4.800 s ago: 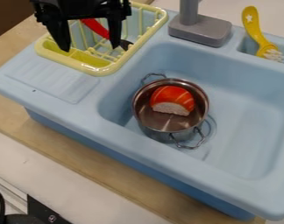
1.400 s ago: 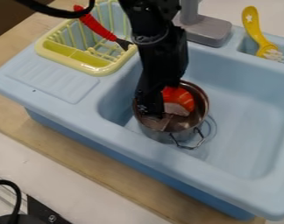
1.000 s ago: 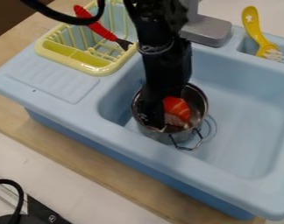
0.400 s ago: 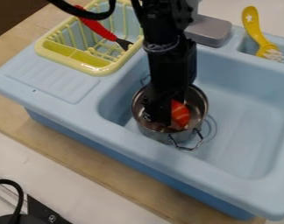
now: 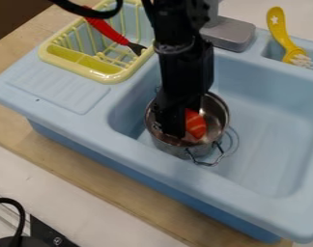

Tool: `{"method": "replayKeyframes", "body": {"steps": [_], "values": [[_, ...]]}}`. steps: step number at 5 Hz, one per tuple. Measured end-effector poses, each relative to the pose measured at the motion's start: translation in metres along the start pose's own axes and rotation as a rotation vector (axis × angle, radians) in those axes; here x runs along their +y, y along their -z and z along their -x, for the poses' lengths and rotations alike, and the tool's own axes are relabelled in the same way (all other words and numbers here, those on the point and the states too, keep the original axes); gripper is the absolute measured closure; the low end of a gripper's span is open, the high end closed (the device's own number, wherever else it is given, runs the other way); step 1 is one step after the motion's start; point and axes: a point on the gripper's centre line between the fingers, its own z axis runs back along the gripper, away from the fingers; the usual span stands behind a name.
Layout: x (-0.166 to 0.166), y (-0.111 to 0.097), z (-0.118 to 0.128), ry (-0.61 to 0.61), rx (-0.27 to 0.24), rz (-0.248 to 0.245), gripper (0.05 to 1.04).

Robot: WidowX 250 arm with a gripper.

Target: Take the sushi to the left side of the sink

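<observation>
1. Well, the blue sink [image 5: 275, 135] is spreading beneath the pot [image 5: 175, 149].
2. At upper left, the yellow rack [image 5: 110, 77] is sitting.
3. The pot's wall is ringing my gripper [image 5: 171, 126]; whether I'm open or holding anything, I can't tell.
4. The yellow brush [image 5: 279, 29] is lying upper right.
5. The sushi [image 5: 196, 124] is showing inside the pot, partly behind me.

A light wooden tabletop [image 5: 88, 169] shows at the upper left and slants from the left edge toward the lower right, with a whitish surface [image 5: 68, 207] at the lower left, a pale surface [image 5: 249, 9] at the upper right and a dark brown area [image 5: 10, 17] in the upper left corner.
</observation>
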Motion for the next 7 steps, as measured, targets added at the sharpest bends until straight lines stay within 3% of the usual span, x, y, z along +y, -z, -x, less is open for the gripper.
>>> {"method": "replayKeyframes", "body": {"steps": [2, 3, 4, 5, 7], "values": [[-0.001, -0.049, -0.003, -0.003, 0.0, -0.065, 0.541], [-0.001, -0.065, 0.007, -0.017, 0.01, -0.08, 0.541], [-0.008, -0.078, 0.036, -0.058, 0.071, -0.063, 0.541], [-0.011, -0.083, 0.062, -0.119, 0.061, -0.052, 0.541], [-0.005, -0.08, 0.127, -0.445, 0.055, -0.062, 0.541]]}}
